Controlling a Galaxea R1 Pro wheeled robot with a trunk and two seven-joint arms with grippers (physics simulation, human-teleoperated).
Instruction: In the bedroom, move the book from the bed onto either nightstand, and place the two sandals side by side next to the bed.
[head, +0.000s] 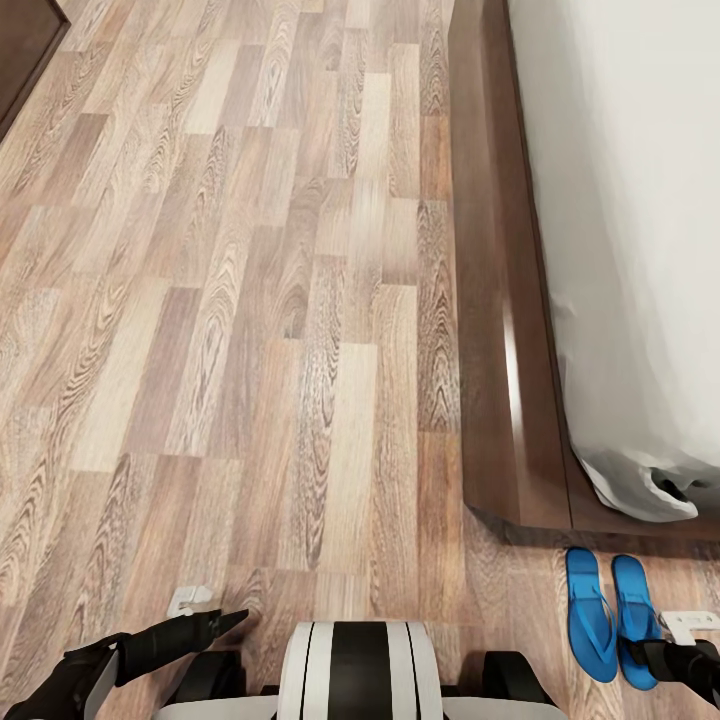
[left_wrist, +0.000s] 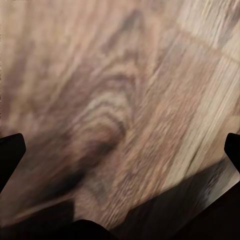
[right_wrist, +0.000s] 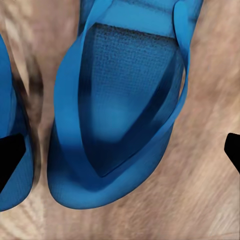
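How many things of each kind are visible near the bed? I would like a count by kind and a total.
Blue sandals: 2 (one, the other), on the floor side by side
Bed: 1
Total: 3

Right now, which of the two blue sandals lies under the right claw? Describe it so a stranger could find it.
Start at the bed and follow its dark wooden frame to the near corner. On the plank floor just beyond lie two blue sandals side by side. It is the sandal farther from the robot's trunk, partly covered by the right claw.
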